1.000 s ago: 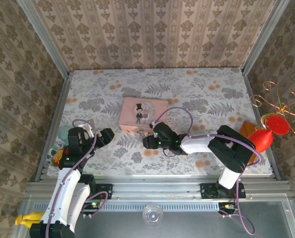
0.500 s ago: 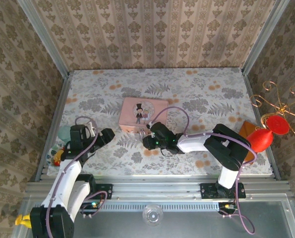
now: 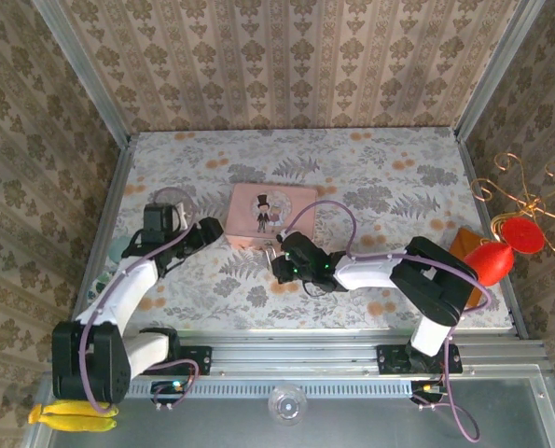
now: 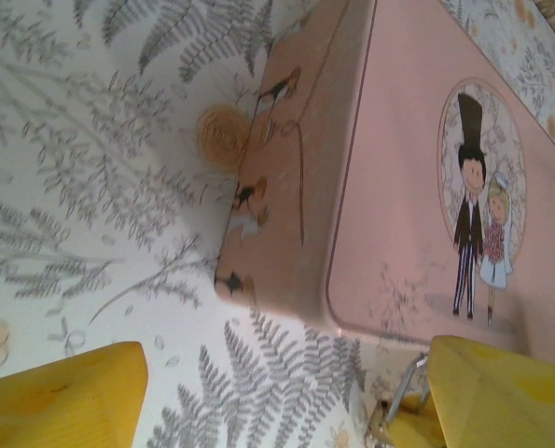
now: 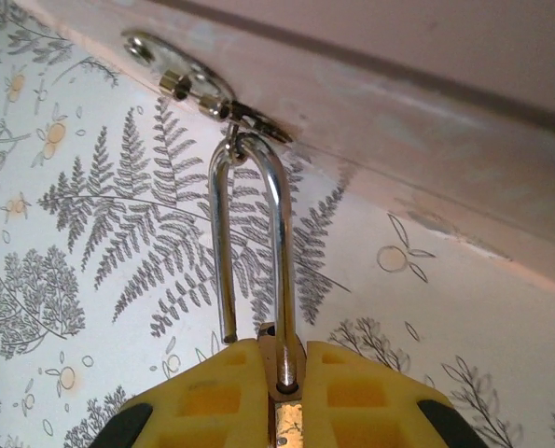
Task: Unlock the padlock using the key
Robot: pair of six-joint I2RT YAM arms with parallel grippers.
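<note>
Spanning the floor between damask-papered walls (image 3: 286,65): a pale tabletop (image 3: 389,187) printed with grey ferns and orange blossoms. Bolted along its near edge, two white-and-black arms: the left arm (image 3: 128,280) angled up the left side, the right arm (image 3: 389,273) folded and stretched leftward toward the middle. Lying flat near the centre, a pink rectangular tin (image 3: 291,201) with a cartoon bride and groom on its lid. Showing past the right wall, a red rounded ornament (image 3: 496,257) topped with curls of gold wire. Lying by the left arm's base, a yellow banana-shaped toy (image 3: 72,415).

Hovering near the tin's left end, the left gripper (image 3: 205,233), its yellow fingers (image 4: 62,397) spread wide and gripping nothing, the tin's corner framed between them in the left wrist view. Close before the tin's front wall, the right gripper (image 3: 277,264), its yellow fingers (image 5: 212,392) drawn narrow and pinched on a tiny brass-gold padlock (image 5: 280,383).

Held at the tin's front wall, that padlock, edge-on and mostly hidden between the pads. Rising from it, a thin silvery shackle (image 5: 283,261), its arch hooked through a small silvery catch (image 5: 179,79) on the tin's front wall. One leg sunk into the brass body, the other ending just above a finger pad, free or seated impossible to tell.
</note>
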